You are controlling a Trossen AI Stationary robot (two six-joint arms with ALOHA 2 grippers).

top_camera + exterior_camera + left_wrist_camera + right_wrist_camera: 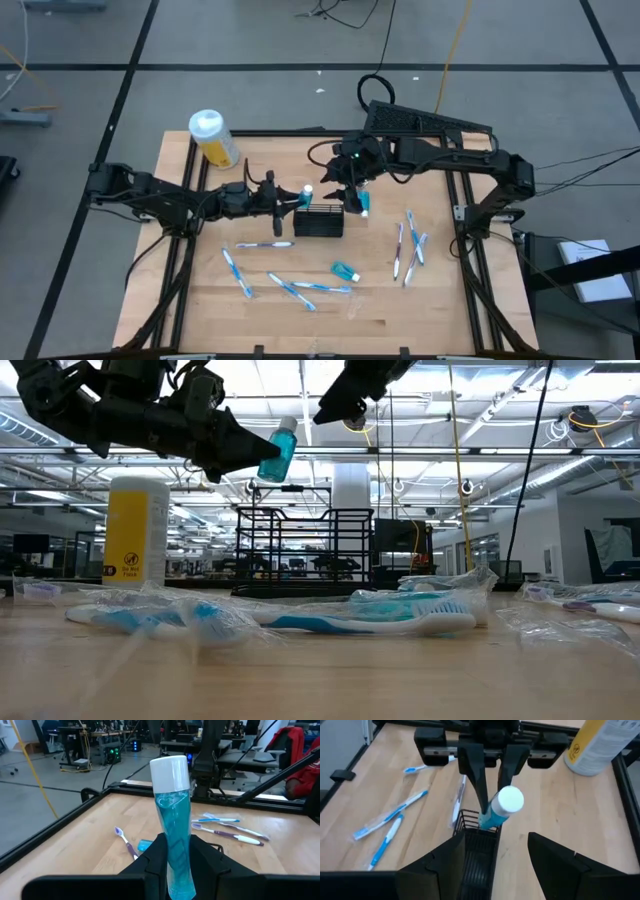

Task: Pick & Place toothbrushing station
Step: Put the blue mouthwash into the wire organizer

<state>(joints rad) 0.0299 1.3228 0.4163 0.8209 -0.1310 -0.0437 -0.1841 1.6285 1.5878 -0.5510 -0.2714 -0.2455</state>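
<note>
The toothbrushing station's black wire-mesh basket (320, 222) stands on its base at the table's middle, and also shows in the low view (300, 550). Above its left end my left gripper (290, 200) is shut on a teal tube with a white cap (172, 805). My right gripper (495, 837) hovers open and higher up over the basket's right end (350, 188), with nothing between its fingers. Two more teal tubes lie on the wood, one (361, 203) by the basket's right side and one (345, 270) nearer. Several wrapped toothbrushes (290, 288) lie scattered on the table. My left gripper pinches the teal tube's lower half (175, 832) between its two fingers, near the end away from the cap. The fingers (235, 455) come level from the table's left. The tube (278, 452) is lifted clear above the basket, cap up and tilted.
A yellow bottle with a white cap (215, 140) stands at the far left of the table. More wrapped toothbrushes (410, 245) lie at the right. Black rails (470, 210) frame the table's sides. Bare wood (300, 325) lies along the near edge.
</note>
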